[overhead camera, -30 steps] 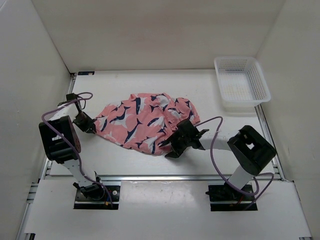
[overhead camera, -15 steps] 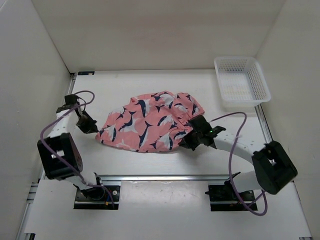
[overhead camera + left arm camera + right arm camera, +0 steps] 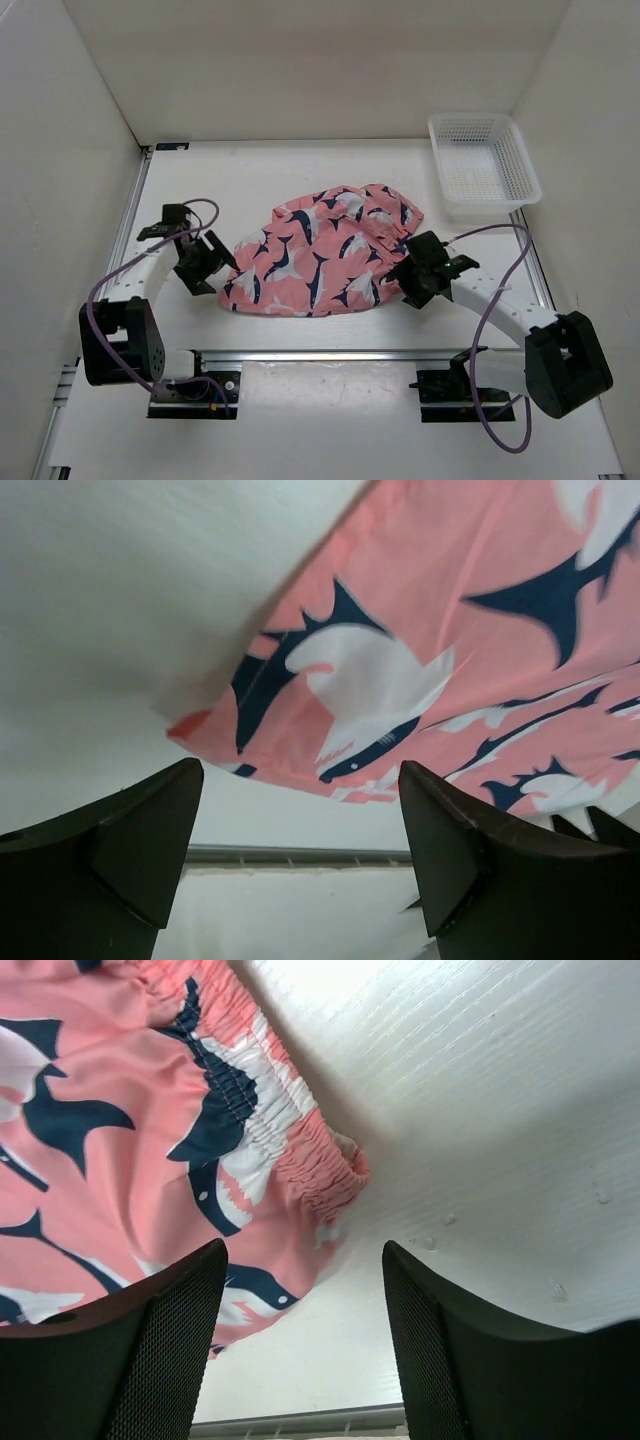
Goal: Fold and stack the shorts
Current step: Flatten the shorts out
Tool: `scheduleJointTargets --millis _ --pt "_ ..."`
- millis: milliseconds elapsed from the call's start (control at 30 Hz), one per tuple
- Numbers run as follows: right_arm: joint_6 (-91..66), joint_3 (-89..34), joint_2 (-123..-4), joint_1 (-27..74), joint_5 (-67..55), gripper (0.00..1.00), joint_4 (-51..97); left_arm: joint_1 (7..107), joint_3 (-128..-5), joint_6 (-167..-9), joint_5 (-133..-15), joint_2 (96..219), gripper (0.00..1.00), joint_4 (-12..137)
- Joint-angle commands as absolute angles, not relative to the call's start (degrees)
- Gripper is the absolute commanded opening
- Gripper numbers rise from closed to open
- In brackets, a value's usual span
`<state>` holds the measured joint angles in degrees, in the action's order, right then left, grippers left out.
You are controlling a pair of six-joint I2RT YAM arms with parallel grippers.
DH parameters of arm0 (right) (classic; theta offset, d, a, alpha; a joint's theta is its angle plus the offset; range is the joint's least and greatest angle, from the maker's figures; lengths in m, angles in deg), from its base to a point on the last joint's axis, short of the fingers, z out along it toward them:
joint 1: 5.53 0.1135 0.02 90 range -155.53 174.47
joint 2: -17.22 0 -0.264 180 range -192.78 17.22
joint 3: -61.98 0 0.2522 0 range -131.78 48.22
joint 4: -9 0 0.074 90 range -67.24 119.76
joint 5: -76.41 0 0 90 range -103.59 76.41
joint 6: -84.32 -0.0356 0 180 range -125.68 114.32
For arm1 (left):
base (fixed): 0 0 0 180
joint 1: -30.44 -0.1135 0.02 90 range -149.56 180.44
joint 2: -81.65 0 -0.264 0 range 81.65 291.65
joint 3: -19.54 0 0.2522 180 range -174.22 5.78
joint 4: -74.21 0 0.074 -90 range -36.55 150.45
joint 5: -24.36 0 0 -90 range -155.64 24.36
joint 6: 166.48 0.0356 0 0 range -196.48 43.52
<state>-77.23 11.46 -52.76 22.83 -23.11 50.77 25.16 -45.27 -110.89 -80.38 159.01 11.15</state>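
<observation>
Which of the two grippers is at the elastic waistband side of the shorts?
The right gripper: its wrist camera shows the gathered elastic waistband just ahead of its open jaws. The left gripper faces a flat hem corner instead.

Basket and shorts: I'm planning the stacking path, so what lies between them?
Nothing: the top view shows bare table between the shorts and the basket.
</observation>
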Motion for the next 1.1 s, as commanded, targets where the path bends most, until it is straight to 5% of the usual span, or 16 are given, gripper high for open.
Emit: scheduleJointTargets --millis 0,367,633,900,1067 --pt "-74.8 12.8 -49.9 21.1 -23.5 0.69 52.6 30.2 -42.1 -118.9 -76.3 157.3 0.9 9.2" --pt "-70.2 14.5 -41.6 14.5 -20.5 0.69 55.9 31.9 -37.6 -127.2 -66.1 157.7 0.88 9.5" --pt "-66.1 16.1 -38.2 11.3 -16.1 0.69 55.1 34.6 -42.3 -126.4 -64.3 168.6 0.66 13.2" --pt "-66.0 23.6 -38.1 9.6 -5.2 0.69 44.0 35.6 -42.8 -126.4 -65.4 164.8 0.11 13.2" --pt "-67.2 24.3 -42.3 8.4 -3.0 0.69 38.6 35.6 -42.8 -126.4 -67.2 160.7 0.11 12.5"
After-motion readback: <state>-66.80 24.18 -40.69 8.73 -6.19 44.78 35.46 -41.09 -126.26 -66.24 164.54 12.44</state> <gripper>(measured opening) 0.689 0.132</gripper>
